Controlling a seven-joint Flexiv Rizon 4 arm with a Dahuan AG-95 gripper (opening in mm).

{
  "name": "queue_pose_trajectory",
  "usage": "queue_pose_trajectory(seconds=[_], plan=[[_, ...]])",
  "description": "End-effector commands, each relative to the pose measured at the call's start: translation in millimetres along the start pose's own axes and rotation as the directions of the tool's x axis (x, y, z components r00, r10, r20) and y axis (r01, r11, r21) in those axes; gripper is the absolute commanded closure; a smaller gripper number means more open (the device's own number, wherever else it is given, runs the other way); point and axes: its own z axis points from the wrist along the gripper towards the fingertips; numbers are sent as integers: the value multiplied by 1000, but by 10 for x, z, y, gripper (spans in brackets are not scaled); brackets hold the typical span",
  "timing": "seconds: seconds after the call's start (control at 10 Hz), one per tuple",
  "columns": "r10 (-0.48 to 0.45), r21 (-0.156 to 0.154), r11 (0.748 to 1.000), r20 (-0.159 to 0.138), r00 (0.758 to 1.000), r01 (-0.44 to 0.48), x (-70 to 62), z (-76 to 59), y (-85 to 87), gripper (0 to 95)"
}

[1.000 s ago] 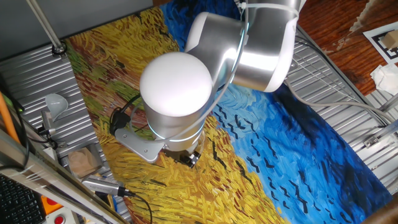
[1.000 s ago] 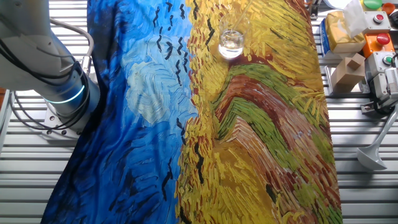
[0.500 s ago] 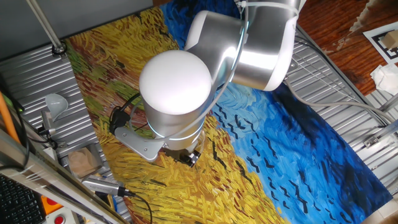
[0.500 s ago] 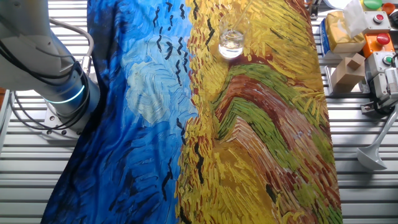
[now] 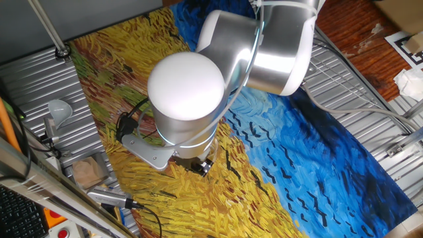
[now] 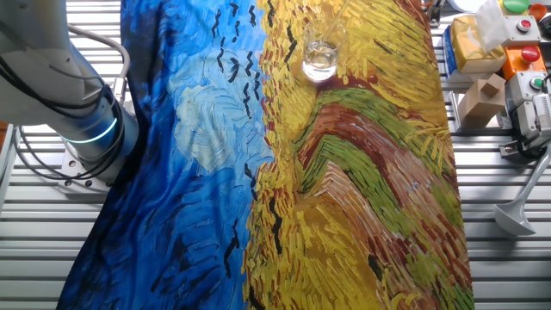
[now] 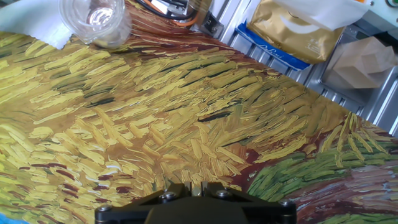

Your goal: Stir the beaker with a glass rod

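1 beaker near cloth far edge; fingers hidden, perhaps.

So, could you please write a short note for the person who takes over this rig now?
Gripper: only its base shows in hand view, fingers hidden; open or shut cannot be told.
Beaker stands upright on the yellow part of the painted cloth.
A thin clear line, maybe the rod, rises from it.
Stirring not confirmed; treat it as left to do.
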Motion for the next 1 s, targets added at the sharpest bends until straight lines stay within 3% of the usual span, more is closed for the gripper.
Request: queue_pose_trajectory(seconds=[0.1,1.0], plan=[[1,-3,1000,3,1000,-1,5,-7,1,950],[-6,-16,1000,11,1000,6,53,-74,-46,950]])
